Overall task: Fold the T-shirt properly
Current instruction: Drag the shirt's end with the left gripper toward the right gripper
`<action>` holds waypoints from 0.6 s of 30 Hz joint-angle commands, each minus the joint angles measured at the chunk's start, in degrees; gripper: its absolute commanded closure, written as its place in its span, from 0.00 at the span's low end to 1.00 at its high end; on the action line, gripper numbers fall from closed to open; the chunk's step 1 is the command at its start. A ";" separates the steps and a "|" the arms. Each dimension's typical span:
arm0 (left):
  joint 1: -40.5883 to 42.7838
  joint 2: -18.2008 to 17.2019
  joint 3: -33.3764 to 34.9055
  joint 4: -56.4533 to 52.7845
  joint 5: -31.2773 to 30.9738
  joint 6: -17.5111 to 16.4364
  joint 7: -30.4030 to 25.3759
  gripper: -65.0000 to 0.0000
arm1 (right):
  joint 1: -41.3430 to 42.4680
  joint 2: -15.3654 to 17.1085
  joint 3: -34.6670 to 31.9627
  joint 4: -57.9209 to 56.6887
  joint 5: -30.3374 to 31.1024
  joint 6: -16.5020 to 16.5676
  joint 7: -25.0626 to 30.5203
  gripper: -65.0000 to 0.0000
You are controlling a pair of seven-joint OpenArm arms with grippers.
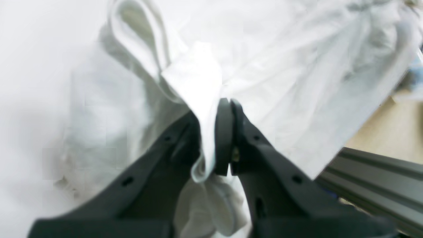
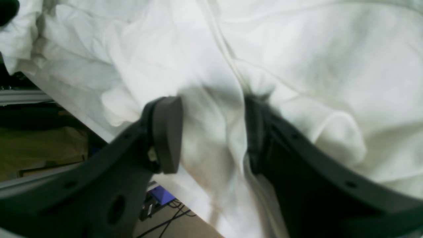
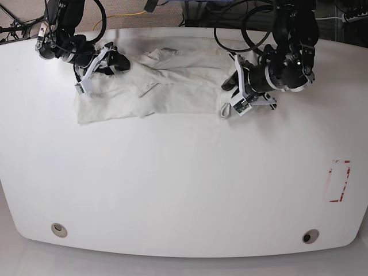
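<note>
The cream-white T-shirt (image 3: 167,86) lies crumpled and stretched sideways along the table's far side, with no lettering or graphic showing. My left gripper (image 1: 228,105) is shut on a bunched fold of the shirt (image 1: 281,82) at its right end in the base view (image 3: 233,99), well above the table. My right gripper (image 2: 213,112) is at the shirt's left end in the base view (image 3: 103,62). Its jaws stand apart with a ridge of shirt fabric (image 2: 314,66) between the pads, one pad (image 2: 167,132) clear of the cloth.
The white table (image 3: 184,190) extends toward the front. A red rectangular marking (image 3: 339,181) lies at the right, and two round holes (image 3: 58,229) (image 3: 310,236) sit near the front edge. Cables and arm bases stand behind the table. A metal rail (image 1: 380,172) runs past the table edge.
</note>
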 commanded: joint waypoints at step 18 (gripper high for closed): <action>-3.12 3.53 3.87 0.35 -1.15 -0.08 -0.92 0.89 | 0.13 0.58 0.32 0.58 -0.82 -0.49 -0.49 0.55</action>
